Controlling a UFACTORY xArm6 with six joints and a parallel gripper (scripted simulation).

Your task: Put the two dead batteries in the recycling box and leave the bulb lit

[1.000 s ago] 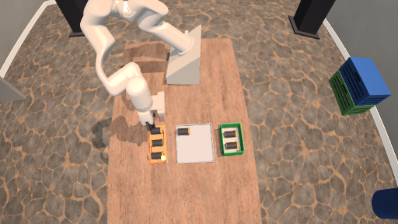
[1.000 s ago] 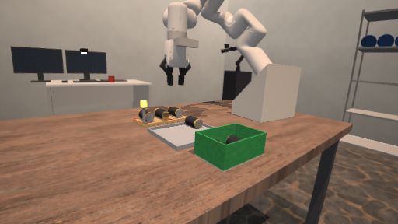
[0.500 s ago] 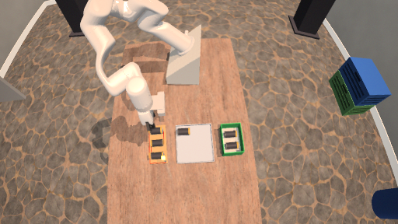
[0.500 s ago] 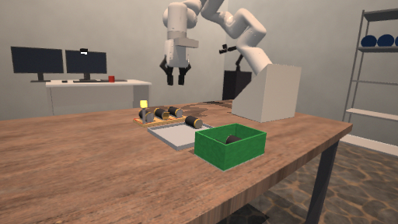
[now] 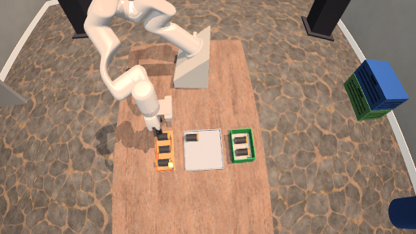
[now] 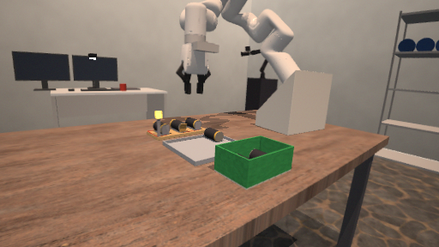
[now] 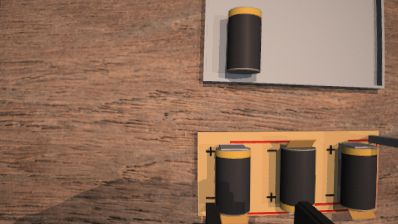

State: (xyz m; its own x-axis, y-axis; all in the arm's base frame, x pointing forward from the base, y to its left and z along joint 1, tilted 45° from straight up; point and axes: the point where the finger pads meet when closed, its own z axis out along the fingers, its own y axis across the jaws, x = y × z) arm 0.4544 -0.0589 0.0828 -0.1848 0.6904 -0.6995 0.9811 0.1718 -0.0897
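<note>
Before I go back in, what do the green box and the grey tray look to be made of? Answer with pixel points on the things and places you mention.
Green box (image 5: 253,151) (image 6: 269,165): probably plastic, matte, going by its thin, evenly coloured walls. Grey tray (image 5: 205,156) (image 6: 190,150) (image 7: 310,50): smooth, dull; painted metal or plastic, unclear.

Inspection finds no discernible change since the earlier views, either at the black two-fingered pincer (image 5: 158,132) (image 6: 194,92) (image 7: 258,213) or below it.
</note>
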